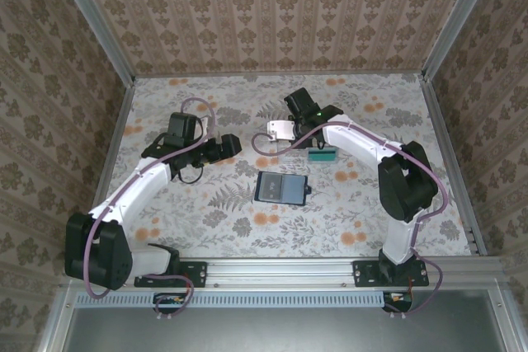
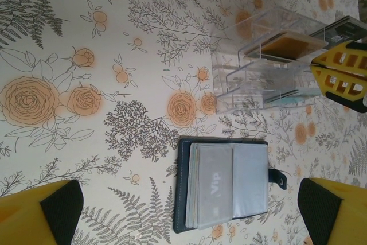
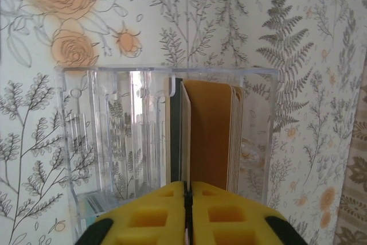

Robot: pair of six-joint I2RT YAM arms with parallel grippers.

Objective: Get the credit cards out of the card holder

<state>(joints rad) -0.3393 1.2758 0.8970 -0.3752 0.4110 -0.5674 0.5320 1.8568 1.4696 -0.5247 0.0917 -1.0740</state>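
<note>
I'm looking down at a floral tablecloth (image 1: 206, 212), matte and printed with orange roses and grey ferns. The card holder (image 1: 282, 187) lies open and flat at mid-table, between the two arms and nearer than the clear rack (image 1: 279, 129). From the left wrist I can read its texture: dark grey-blue cover, glossy see-through sleeves, a small strap tab (image 2: 278, 177) on one edge, and a pale card (image 2: 212, 190) printed "Vip" inside a sleeve. How many cards lie under it I cannot tell.

The left gripper (image 1: 227, 147) hangs to the left of the holder, its yellow fingers (image 2: 40, 216) spread wide and cut off at the frame's lower corners, holding nothing.

The right wrist camera gives what the overhead view cannot. The rack is slotted acrylic, with a thin dark green card (image 3: 175, 136) and a few tan cards (image 3: 212, 136) standing upright on edge in it. The right gripper (image 3: 185, 213) sits at the rack's edge with its fingers pressed together to a hairline seam. The dark card's edge runs toward that seam, and I cannot tell whether it is pinched.

A teal rectangle (image 1: 322, 154) lies half under the right arm and is too small to make out.
</note>
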